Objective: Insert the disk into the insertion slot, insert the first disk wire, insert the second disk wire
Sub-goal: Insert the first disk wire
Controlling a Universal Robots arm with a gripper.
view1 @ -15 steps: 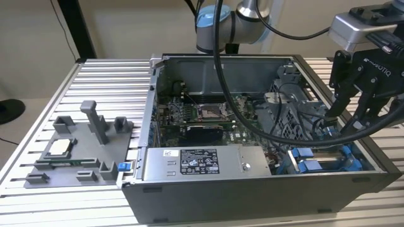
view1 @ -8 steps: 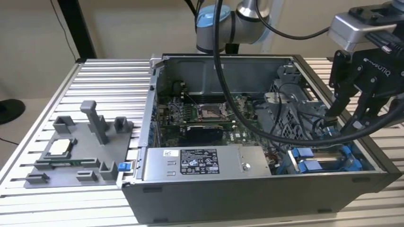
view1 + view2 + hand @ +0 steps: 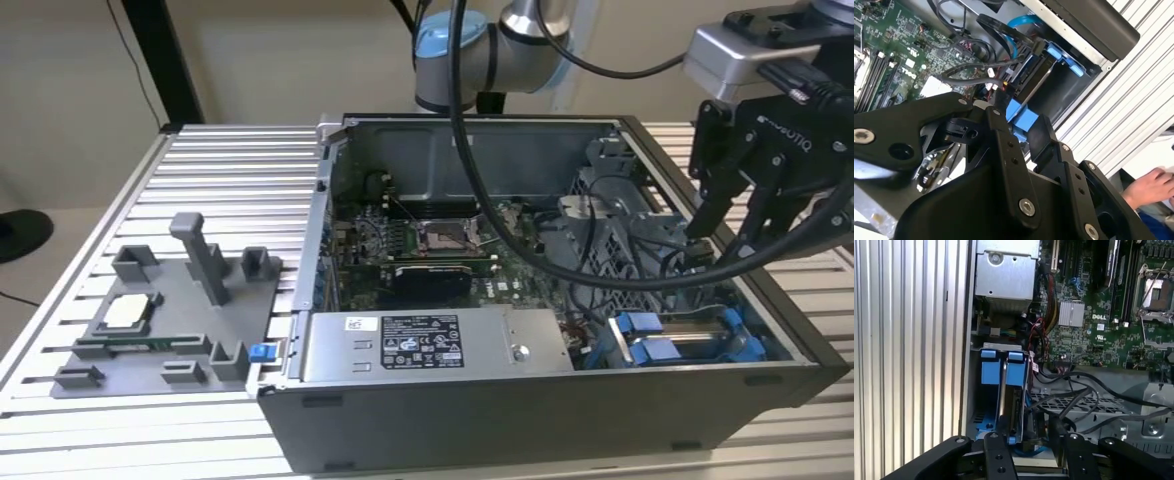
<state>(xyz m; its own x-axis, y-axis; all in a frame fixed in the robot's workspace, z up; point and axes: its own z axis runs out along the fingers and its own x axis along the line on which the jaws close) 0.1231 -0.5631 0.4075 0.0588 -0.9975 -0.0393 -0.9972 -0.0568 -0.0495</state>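
Ribbed aluminium desk (image 3: 227,180) carries an open computer case (image 3: 534,420), with a grey fixture block (image 3: 167,320) on the exterior view's left.

- Inside the case: green motherboard (image 3: 427,240); silver labelled power-supply box (image 3: 427,345) against the near wall.
- Insertion slot (image 3: 687,340) sits in the case corner at the exterior view's right, just beside the power-supply box, blue plastic parts showing.
- Disk (image 3: 1015,375), in its blue carrier, stands edge-on inside the slot in the first wrist view, blue tabs facing the camera.
- Black cables (image 3: 1079,395) run loose over the grey perforated cage beside the slot. Cannot tell whether any is plugged into the disk.
- A blue cable (image 3: 1021,22) curves near the slot in the second wrist view.
- Gripper (image 3: 727,230) hangs over the case's right side, above the slot and apart from it. Jaws spread, nothing between them in both wrist views (image 3: 1031,440) (image 3: 1016,120).
- A person's hand (image 3: 1149,187) is beyond the desk edge.
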